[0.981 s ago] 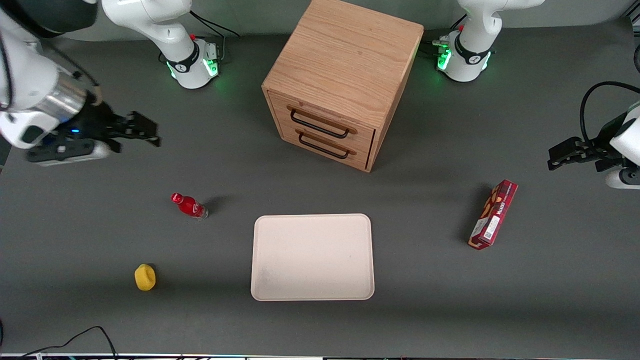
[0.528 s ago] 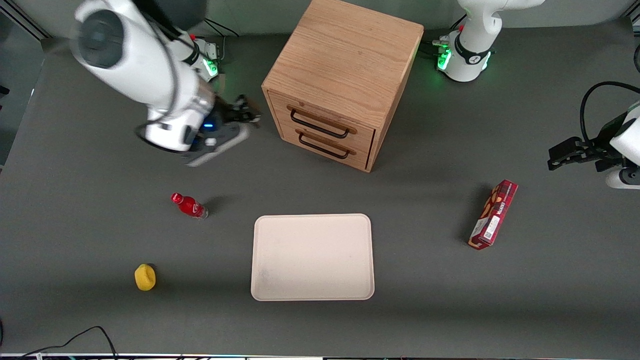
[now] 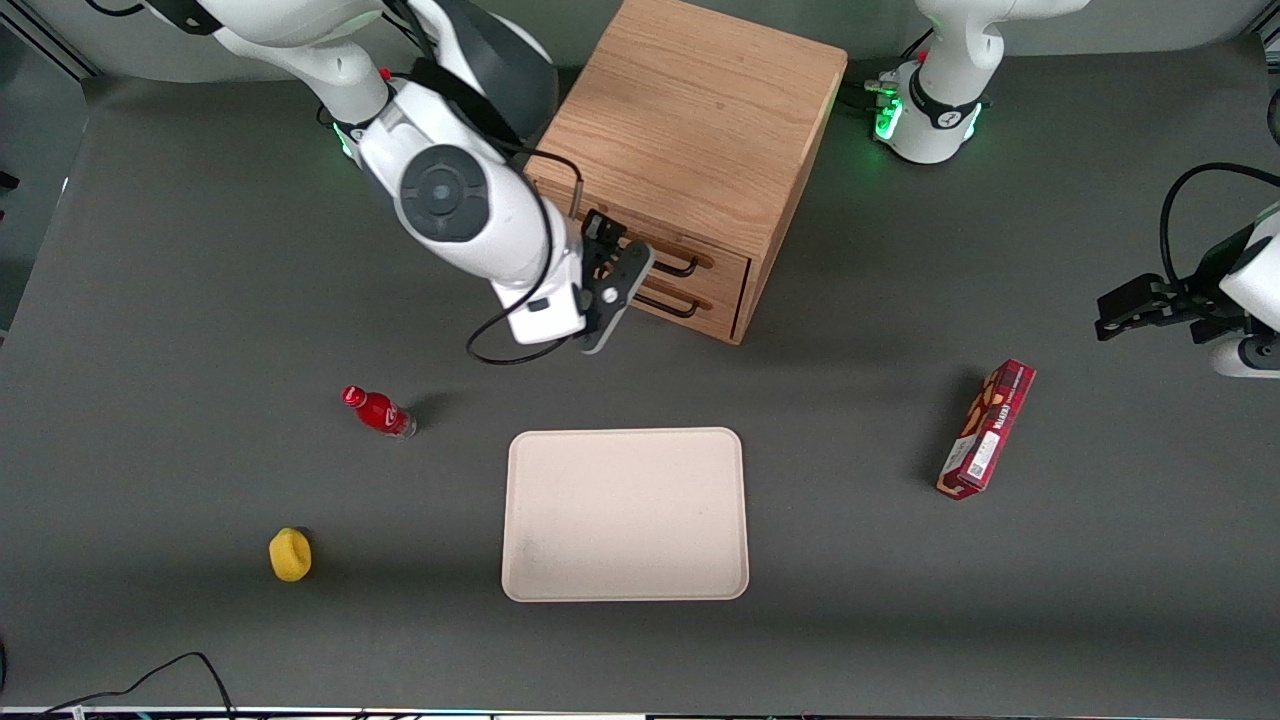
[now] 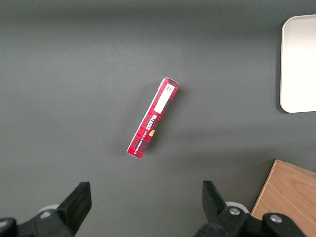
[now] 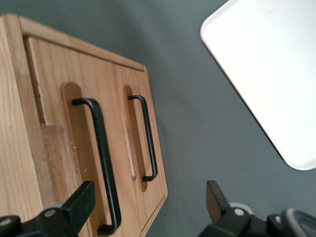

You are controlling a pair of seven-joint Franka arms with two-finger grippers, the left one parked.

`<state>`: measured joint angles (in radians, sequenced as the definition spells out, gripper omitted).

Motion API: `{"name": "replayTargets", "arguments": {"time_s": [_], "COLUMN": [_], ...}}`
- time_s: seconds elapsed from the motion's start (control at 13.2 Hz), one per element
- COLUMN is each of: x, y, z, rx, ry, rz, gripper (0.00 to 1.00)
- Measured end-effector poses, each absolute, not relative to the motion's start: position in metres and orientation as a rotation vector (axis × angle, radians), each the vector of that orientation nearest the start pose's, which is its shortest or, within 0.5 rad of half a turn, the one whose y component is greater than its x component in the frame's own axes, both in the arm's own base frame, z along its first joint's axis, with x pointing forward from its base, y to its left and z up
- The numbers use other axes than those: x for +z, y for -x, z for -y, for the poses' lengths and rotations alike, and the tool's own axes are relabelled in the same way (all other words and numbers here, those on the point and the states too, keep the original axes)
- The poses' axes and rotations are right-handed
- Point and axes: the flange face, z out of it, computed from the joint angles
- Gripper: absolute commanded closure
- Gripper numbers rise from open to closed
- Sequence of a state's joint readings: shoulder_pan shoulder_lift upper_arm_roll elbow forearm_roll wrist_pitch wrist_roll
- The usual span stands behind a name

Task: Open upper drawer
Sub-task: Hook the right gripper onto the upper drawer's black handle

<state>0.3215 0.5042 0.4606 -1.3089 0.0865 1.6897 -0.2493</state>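
Note:
The wooden cabinet (image 3: 690, 120) stands at the back of the table with two shut drawers. The upper drawer (image 3: 722, 268) is light oak with a black wire handle (image 3: 688, 268); my arm covers much of its front in the front view. In the right wrist view the upper drawer (image 5: 54, 89) and its handle (image 5: 101, 158) are close, with the lower drawer's handle (image 5: 148, 138) beside it. My gripper (image 3: 618, 262) is open and empty just in front of the drawer fronts, also seen in the right wrist view (image 5: 148, 210), touching nothing.
A cream tray (image 3: 625, 515) lies nearer the front camera than the cabinet. A red bottle (image 3: 378, 411) and a yellow object (image 3: 290, 554) lie toward the working arm's end. A red box (image 3: 986, 430) lies toward the parked arm's end.
My arm has swung from the working arm's end of the table across to the cabinet's front, and the gripper has arrived at the drawer handles. The drawers have not moved.

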Motion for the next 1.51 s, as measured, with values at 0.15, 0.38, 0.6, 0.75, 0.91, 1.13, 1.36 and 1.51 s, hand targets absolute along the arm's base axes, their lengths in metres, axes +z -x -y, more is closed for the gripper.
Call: {"name": "replayTargets", "arguments": {"time_s": [0.15,0.38,0.6,0.75,0.91,1.13,1.36,1.51], "x": [0.46,0.444,0.432,0.423,0.416,0.415,0.414,0.415], "y": [-0.515,-0.508,-0.506,-0.503,-0.501,-0.5,-0.494,-0.489], "z": [-0.457,-0.465,-0.466,-0.467,-0.468,-0.468,-0.473,-0.477], "rx": [0.225,0.22,0.218,0.222,0.223,0.225,0.228,0.222], "ry": [2.513,2.515,2.526,2.527,2.526,2.525,2.513,2.506], "rz": [1.38,1.401,1.418,1.425,1.431,1.435,1.45,1.469], "gripper": [0.0,0.0,0.0,0.0,0.0,0.0,0.0,0.0]}}
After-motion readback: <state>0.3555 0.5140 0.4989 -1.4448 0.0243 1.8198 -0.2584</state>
